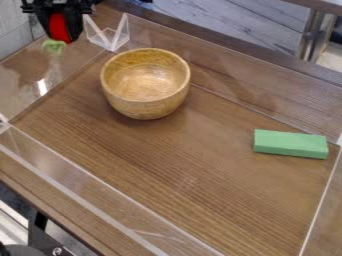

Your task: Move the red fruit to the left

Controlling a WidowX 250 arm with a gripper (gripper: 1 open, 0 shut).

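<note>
Where the single camera view looks down across the table [201, 190], the gripper [58, 32] is seen at the far left corner, pointing downward, its jaws closed on the red fruit [58, 25], whose light-green cap [54, 46] shows just below the fingers. The fruit is held just above the wood, beside a clear plastic wall [110, 35]. A wooden bowl [146, 83] is set near it, toward the centre. A flat green block [291, 144] lies well apart at the right edge.
</note>
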